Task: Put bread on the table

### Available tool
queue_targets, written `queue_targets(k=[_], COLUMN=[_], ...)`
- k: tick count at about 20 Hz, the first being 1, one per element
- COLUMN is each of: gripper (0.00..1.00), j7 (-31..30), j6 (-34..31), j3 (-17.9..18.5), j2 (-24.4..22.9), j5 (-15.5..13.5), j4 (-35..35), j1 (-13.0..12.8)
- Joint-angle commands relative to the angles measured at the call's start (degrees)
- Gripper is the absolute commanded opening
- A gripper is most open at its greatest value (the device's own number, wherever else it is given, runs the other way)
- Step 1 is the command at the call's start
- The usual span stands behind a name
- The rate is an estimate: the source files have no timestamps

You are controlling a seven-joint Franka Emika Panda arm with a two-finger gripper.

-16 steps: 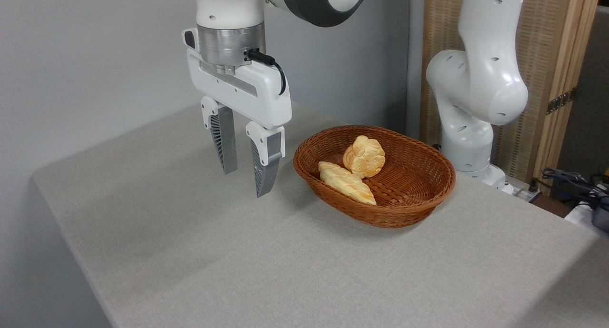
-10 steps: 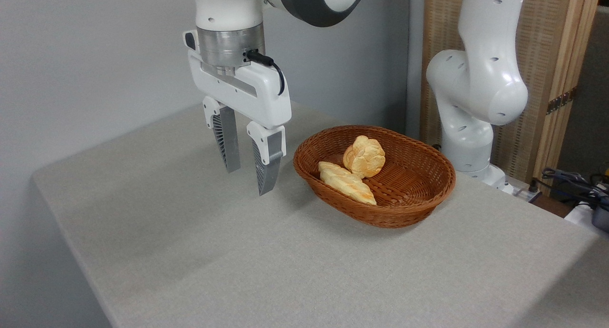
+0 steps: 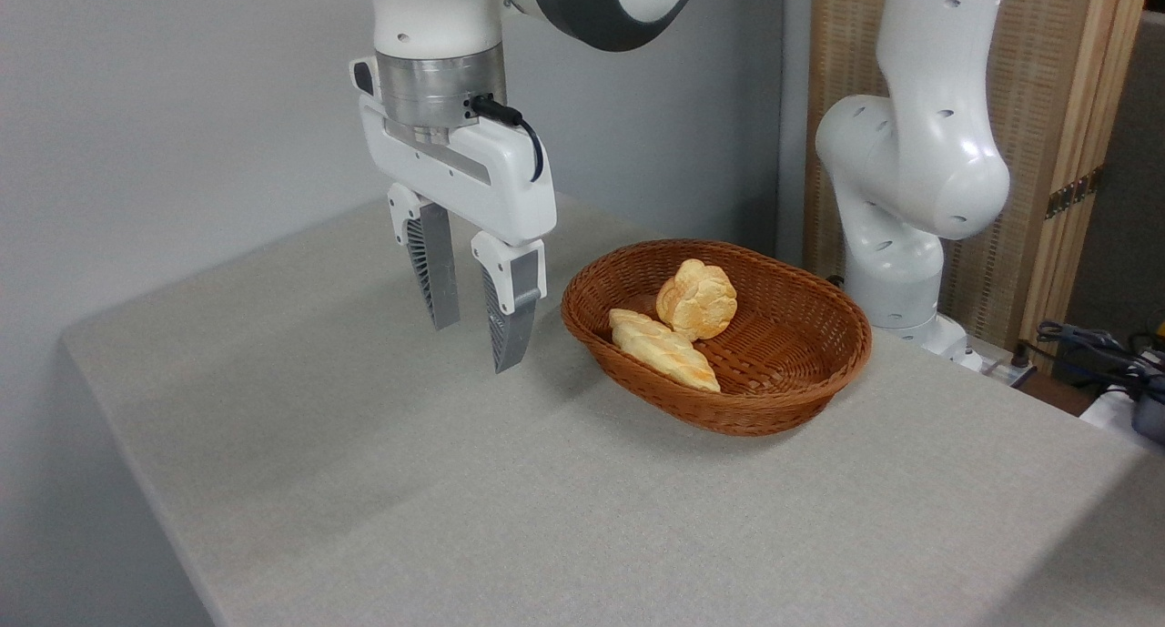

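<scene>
Over the left half of the bench [image 3: 382,481], which wears a light grey, finely textured cloth with rounded corners, the tool [image 3: 475,347] hangs from the white arm [image 3: 437,26], pointing straight down. Its two ribbed grey fingers [image 3: 439,277] are spread apart with bare air between them; they pinch nothing, and their tips float clear of the cloth, casting a soft shadow beneath. A black cable [image 3: 519,131] loops off the metal wrist collar above the white tool body.

Just right of the tool, apart from it, sits a brown oval wicker basket [image 3: 801,372] flat on the cloth. Inside lies a long, pale-golden braided loaf [image 3: 660,348] along the near-left wall, and behind it, touching it, the bread [image 3: 697,299]: a small round knotted bun, golden-orange with pale creases, resting toward the middle of the basket and leaning slightly on the loaf.

Farther right, behind the basket, a second white robot arm [image 3: 896,199] rises at the bench's back edge, before a slatted wooden screen [image 3: 1056,108]. At the far right edge, dark cables [image 3: 1106,349] lie off the bench.
</scene>
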Motion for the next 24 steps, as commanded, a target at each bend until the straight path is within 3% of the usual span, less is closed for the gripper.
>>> queue_targets(k=[1,19,24], gripper=[1.0,1.0,1.0], j7=[-0.9,-0.7,-0.5], j6=[-1.3,-6.5,-13.0], j3=[0.3,-1.0,-1.4], j2=[0.2,0.0,-1.2], j5=[-0.4,-0.3,-0.3], j4=[1.0,1.0,-0.6], j1=[-0.4,-0.4,-1.9])
